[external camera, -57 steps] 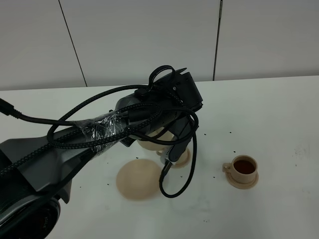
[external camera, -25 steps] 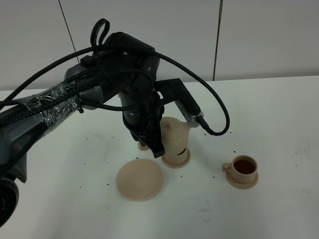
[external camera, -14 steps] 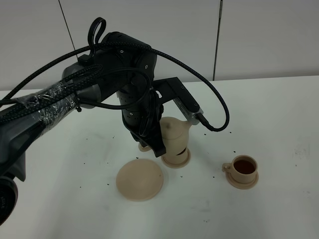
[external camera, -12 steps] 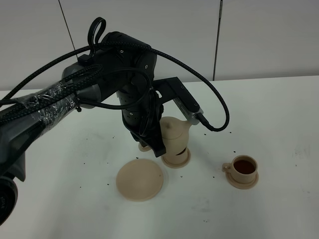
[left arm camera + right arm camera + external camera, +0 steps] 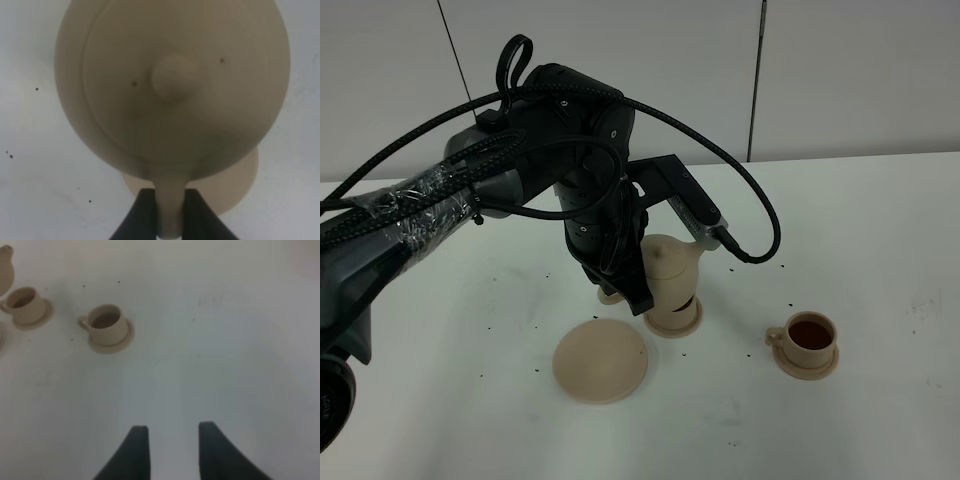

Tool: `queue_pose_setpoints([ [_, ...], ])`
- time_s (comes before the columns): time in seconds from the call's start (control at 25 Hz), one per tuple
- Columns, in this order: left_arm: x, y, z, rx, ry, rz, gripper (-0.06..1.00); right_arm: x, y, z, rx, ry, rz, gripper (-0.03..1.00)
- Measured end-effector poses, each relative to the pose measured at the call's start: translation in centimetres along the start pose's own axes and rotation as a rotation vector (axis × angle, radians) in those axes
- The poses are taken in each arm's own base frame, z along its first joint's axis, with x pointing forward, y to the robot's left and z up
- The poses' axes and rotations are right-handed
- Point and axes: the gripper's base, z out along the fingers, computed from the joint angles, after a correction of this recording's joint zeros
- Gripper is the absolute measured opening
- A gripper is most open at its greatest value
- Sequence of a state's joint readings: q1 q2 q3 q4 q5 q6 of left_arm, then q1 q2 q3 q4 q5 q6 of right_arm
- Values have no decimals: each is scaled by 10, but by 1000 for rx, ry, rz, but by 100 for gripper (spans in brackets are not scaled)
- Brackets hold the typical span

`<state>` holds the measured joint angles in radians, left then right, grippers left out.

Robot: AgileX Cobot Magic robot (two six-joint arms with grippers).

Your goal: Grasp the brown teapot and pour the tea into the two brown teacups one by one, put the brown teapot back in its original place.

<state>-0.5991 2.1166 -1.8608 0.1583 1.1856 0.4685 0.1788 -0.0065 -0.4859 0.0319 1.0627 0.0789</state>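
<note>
My left gripper (image 5: 169,194) is shut on the loop handle of the brown teapot (image 5: 172,82), which hangs roughly upright with its knobbed lid on. In the exterior high view the teapot (image 5: 670,265) sits just above one brown teacup and its small saucer (image 5: 677,321), hiding most of that cup. The second teacup (image 5: 810,338) stands to the right on its saucer, with dark tea in it. Both teacups (image 5: 25,305) (image 5: 107,324) also show in the right wrist view. The wide flat saucer (image 5: 601,361) lies bare at the front left. My right gripper (image 5: 172,442) is open and empty.
Dark specks of spilled tea dot the white table (image 5: 880,250) around the cups. The left arm's thick black cables (image 5: 750,240) loop over the teapot toward the right. A white panelled wall stands behind the table.
Since the earliest frame the left arm has swung up and back from its bent-over pose, bringing the teapot into view. Over the last second it has settled slightly and held still.
</note>
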Motion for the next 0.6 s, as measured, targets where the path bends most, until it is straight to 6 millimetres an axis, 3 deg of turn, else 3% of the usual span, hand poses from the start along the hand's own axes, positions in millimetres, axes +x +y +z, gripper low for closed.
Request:
queue_pose_setpoints([
  [0.32,-2,-4,-2,48,-27,-47,17,0,0,0,0,0,0,24],
  [0.48,4,-4,-18,33,-54,-51,17,0,0,0,0,0,0,24],
  [0.6,20,-6,-31,-11,-32,-50,17,0,0,0,0,0,0,24],
])
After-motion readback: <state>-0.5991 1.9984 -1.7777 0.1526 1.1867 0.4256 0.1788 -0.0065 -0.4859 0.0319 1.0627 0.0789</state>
